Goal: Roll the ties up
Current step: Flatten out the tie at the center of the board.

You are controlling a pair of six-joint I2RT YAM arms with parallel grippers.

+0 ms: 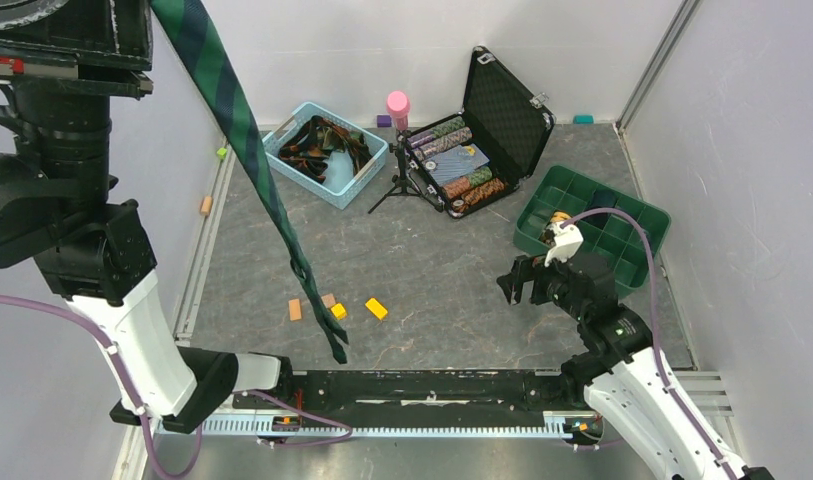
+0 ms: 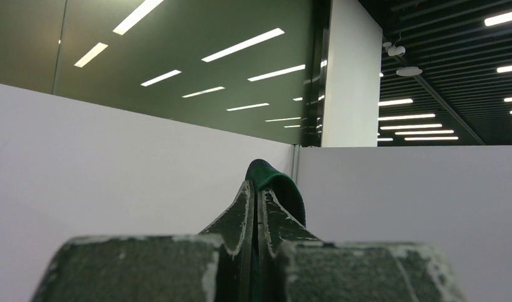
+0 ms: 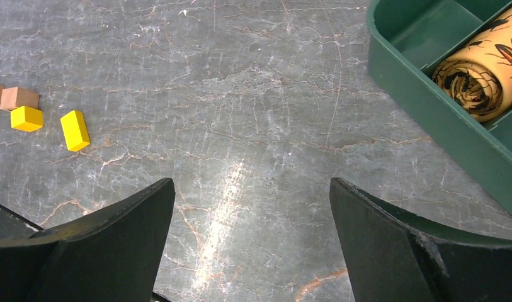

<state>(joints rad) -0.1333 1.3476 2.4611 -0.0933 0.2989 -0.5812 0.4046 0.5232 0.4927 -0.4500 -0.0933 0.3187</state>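
Note:
A green-and-navy plaid tie (image 1: 244, 135) hangs from the top left of the overhead view down to its tip near the table's front edge. My left gripper (image 2: 258, 185), raised high and facing the wall, is shut on a fold of this tie (image 2: 286, 187). Low over the table on the right, my right gripper (image 1: 523, 282) is open and holds nothing; in its wrist view its jaws (image 3: 250, 189) frame bare tabletop. More ties (image 1: 320, 140) lie tangled in a blue basket (image 1: 367, 170). A rolled tan patterned tie (image 3: 478, 70) sits in a green divided tray (image 3: 429, 94).
An open black case (image 1: 502, 115) with rows of coloured pieces stands at the back. A pink cylinder on a small tripod (image 1: 397, 110) is beside it. Small orange and yellow blocks (image 1: 376, 308) lie near the front. White walls enclose the table.

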